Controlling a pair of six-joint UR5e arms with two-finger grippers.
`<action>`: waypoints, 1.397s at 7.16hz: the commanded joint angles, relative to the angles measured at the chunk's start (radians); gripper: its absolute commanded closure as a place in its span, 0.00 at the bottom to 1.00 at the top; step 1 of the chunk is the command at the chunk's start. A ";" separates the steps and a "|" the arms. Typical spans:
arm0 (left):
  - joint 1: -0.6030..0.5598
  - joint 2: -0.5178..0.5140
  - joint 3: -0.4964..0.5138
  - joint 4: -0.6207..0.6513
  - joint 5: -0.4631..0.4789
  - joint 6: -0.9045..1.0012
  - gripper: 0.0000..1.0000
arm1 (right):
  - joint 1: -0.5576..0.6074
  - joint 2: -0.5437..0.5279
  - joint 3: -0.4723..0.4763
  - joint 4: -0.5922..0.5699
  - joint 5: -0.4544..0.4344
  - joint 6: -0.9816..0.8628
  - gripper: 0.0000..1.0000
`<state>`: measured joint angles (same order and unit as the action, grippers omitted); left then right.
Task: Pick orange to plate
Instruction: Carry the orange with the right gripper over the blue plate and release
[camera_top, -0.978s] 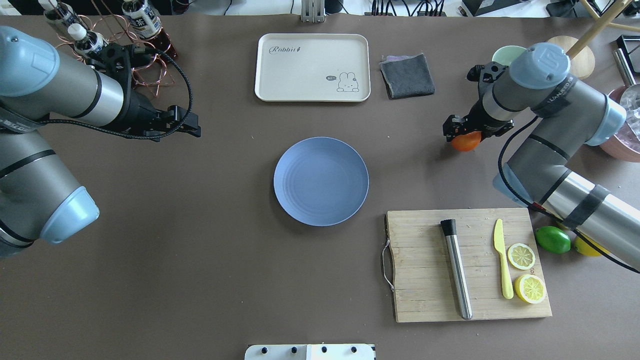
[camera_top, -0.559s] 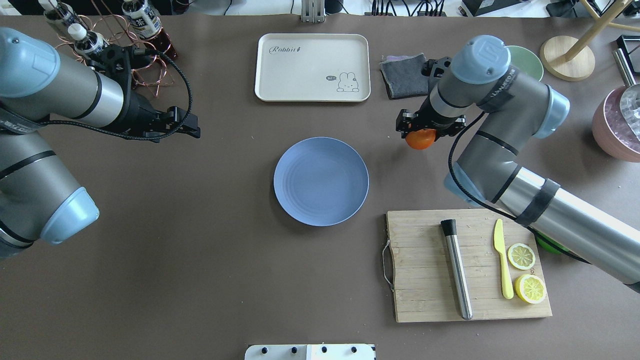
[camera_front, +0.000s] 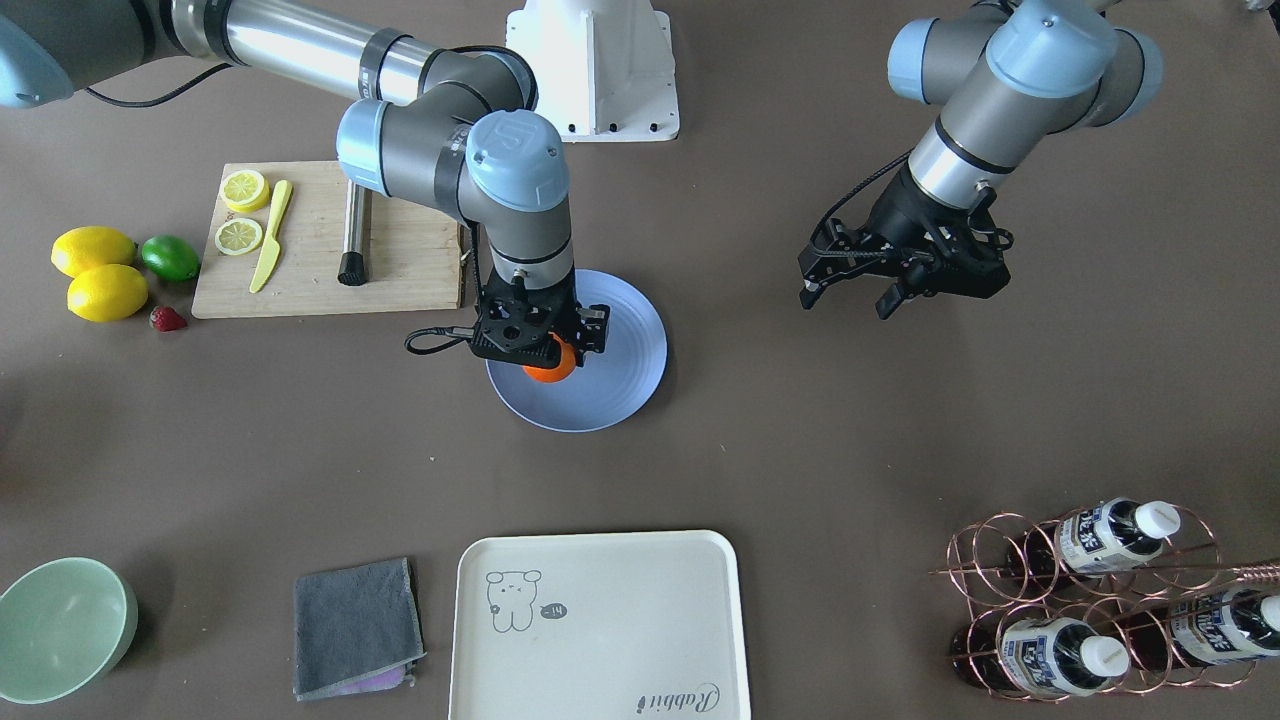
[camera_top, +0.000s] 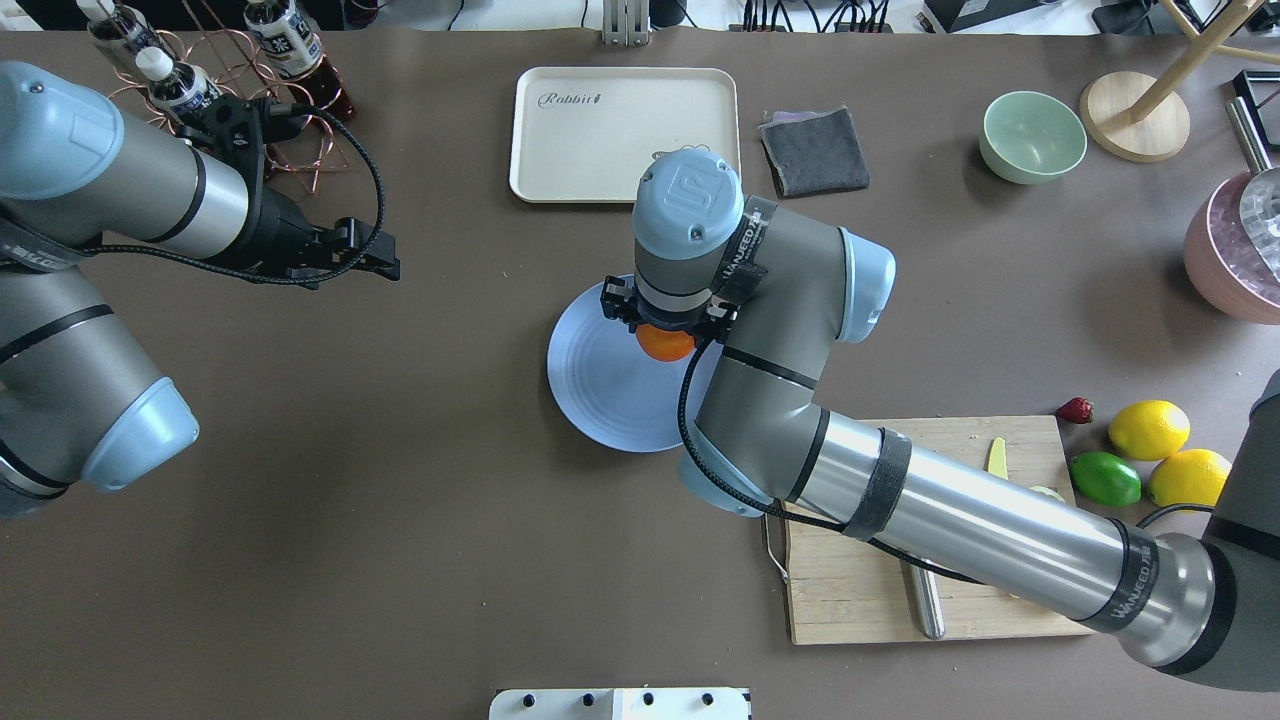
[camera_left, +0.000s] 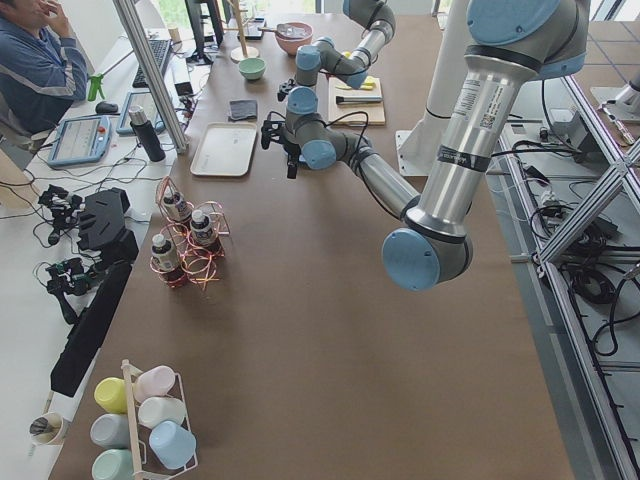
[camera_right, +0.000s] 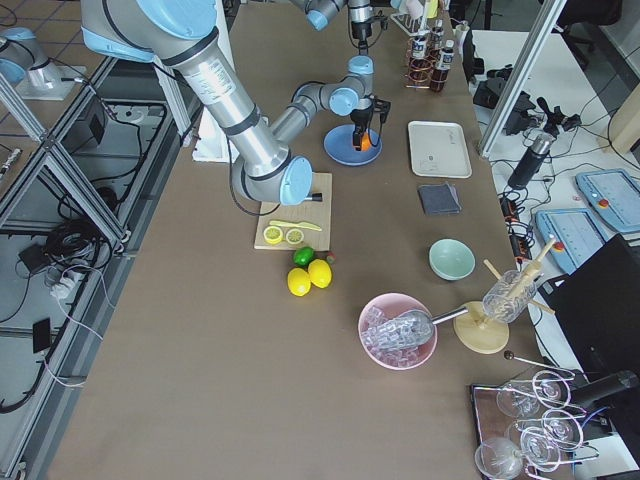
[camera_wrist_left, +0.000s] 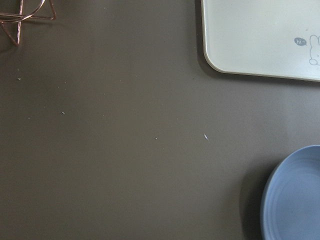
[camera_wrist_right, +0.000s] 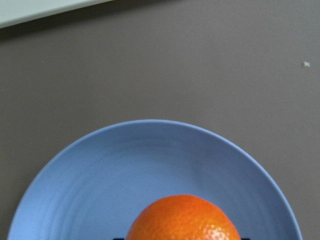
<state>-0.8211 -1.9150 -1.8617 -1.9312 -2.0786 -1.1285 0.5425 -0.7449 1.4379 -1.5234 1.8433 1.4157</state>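
Observation:
My right gripper (camera_top: 665, 335) is shut on the orange (camera_top: 664, 344) and holds it above the periwinkle plate (camera_top: 600, 390), over the plate's far part. The front-facing view shows the same orange (camera_front: 549, 366) under the right gripper (camera_front: 545, 350), over the plate (camera_front: 620, 390). In the right wrist view the orange (camera_wrist_right: 183, 220) fills the bottom edge with the plate (camera_wrist_right: 100, 190) beneath it. My left gripper (camera_front: 850, 295) hangs open and holds nothing, well off to the plate's side; the overhead view has this left gripper (camera_top: 385, 260) left of the plate.
A cream tray (camera_top: 625, 135) and grey cloth (camera_top: 815, 150) lie beyond the plate, a green bowl (camera_top: 1032, 135) further right. The cutting board (camera_top: 860, 600) with knife and lemon slices lies under my right arm. Two lemons (camera_top: 1148, 430), a lime (camera_top: 1105, 478), a strawberry (camera_top: 1075, 410) sit at right. Bottle rack (camera_top: 230, 60) far left.
My right arm has swung left across the table, carrying the orange from the right side to over the plate. The left arm has hardly moved.

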 joint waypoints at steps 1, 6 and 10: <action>0.000 0.001 -0.001 0.000 0.000 -0.001 0.02 | -0.036 0.019 -0.034 0.006 -0.033 0.016 1.00; 0.002 0.002 0.002 -0.009 0.000 -0.002 0.02 | -0.049 0.051 -0.039 0.008 -0.067 0.045 0.00; -0.059 0.075 -0.007 -0.008 -0.014 0.033 0.02 | 0.093 0.044 0.103 -0.105 0.058 -0.070 0.00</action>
<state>-0.8413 -1.8849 -1.8597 -1.9412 -2.0869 -1.1213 0.5673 -0.6927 1.4848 -1.5611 1.8299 1.4200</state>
